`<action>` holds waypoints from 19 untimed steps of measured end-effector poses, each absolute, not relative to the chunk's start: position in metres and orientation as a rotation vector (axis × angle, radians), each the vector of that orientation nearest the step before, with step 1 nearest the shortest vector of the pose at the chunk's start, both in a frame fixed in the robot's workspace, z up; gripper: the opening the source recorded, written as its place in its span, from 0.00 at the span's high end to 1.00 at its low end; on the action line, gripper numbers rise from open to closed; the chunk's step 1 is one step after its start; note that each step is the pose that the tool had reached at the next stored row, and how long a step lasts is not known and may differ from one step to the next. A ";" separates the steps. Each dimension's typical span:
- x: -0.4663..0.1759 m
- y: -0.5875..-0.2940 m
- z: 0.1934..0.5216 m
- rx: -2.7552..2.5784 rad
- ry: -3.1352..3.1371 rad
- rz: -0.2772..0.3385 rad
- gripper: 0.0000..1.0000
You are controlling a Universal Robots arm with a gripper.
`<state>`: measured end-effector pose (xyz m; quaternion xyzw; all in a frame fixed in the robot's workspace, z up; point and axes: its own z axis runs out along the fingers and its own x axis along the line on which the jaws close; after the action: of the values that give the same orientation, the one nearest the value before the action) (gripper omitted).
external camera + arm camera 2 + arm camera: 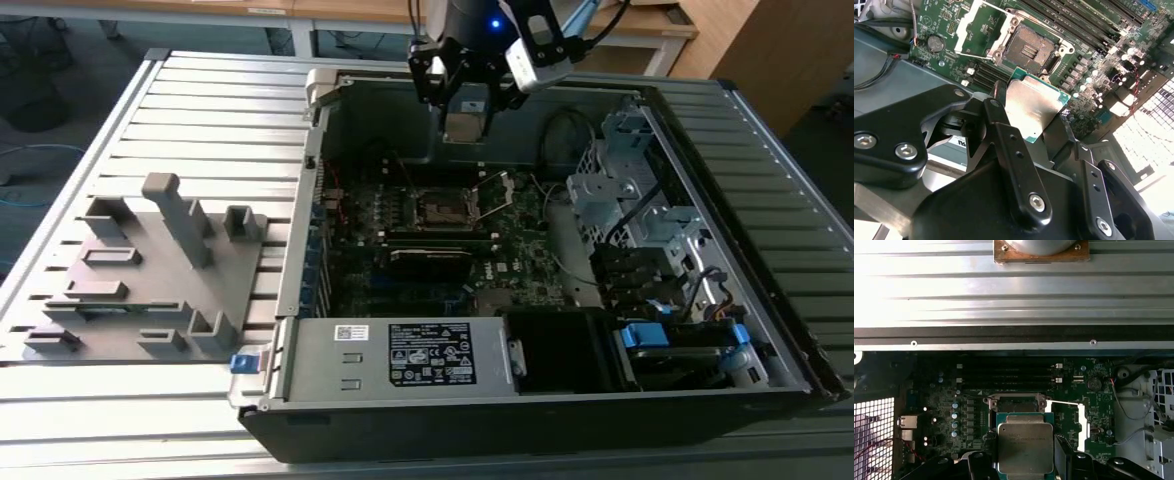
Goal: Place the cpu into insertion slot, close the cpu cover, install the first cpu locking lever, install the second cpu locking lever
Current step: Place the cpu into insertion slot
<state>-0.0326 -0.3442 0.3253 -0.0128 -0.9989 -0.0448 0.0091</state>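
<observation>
My gripper is shut on the cpu, a flat square chip with a dull metal top. It hangs above the open computer case, over the far end of the motherboard. In both wrist views the cpu sits between the black fingers, apart from the board. The insertion slot lies bare below it. The cpu cover, a silvery frame, stands swung open beside the slot.
A grey power box with a white label fills the case's near end. Drive cages and cables line the exterior view's right. Memory slots run next to the slot. A grey fixture stands on the slatted table.
</observation>
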 end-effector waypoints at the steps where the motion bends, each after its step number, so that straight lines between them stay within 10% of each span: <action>1: -0.033 -0.344 0.325 -0.040 -3.120 -0.140 0.46; 19: -0.033 -0.344 0.311 -0.040 -3.120 -0.140 0.46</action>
<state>-0.0326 -0.3442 0.3113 -0.0128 -0.9989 -0.0450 0.0090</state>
